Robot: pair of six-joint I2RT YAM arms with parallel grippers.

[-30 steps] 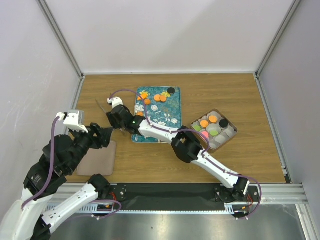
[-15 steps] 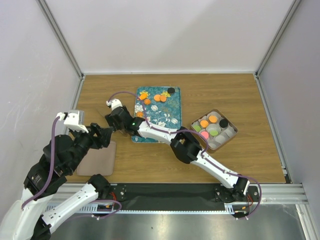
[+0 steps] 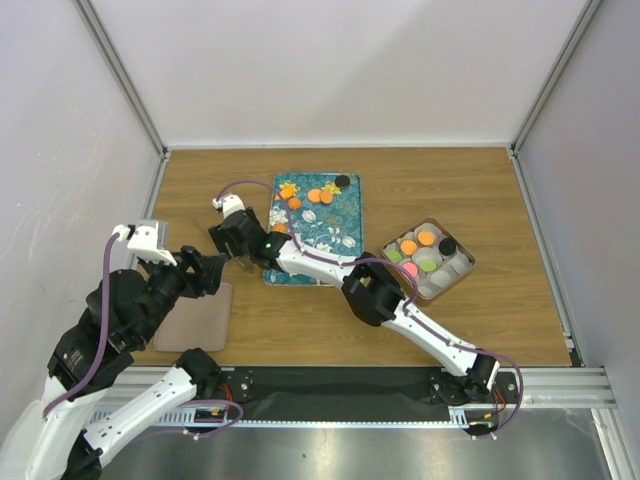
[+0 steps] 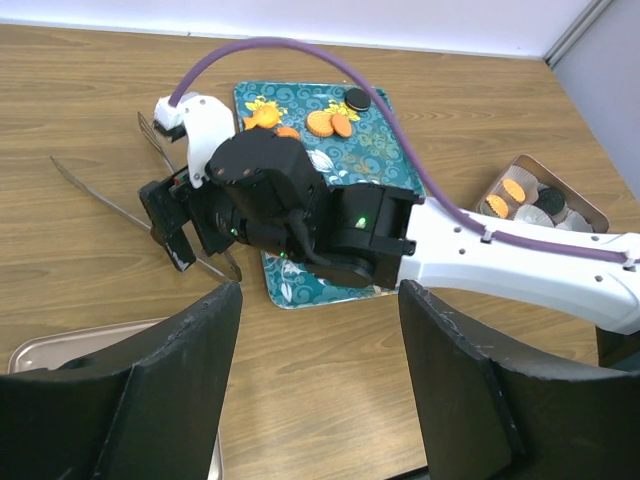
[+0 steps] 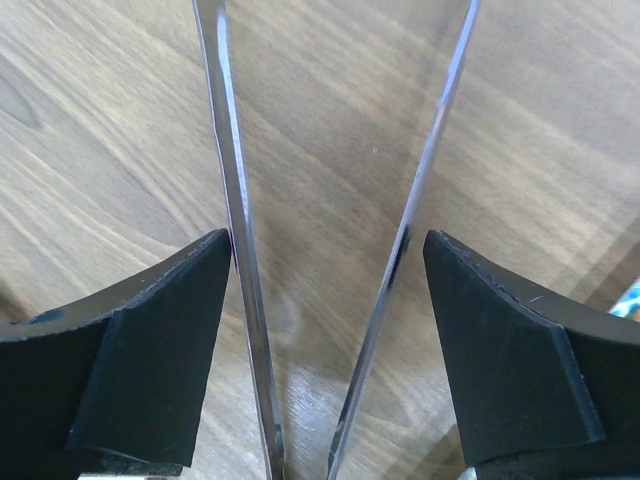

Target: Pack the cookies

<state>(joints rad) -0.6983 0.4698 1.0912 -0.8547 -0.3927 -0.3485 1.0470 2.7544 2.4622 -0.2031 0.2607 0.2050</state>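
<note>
Right pincer point(image 4: 172, 228) straddles tongs point(image 4: 100, 195), cookies point(image 4: 325, 122) well apart.

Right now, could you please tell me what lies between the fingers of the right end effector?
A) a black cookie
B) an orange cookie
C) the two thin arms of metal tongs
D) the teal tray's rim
C: the right wrist view shows both thin arms of the metal tongs running through the open right end effector.
</note>
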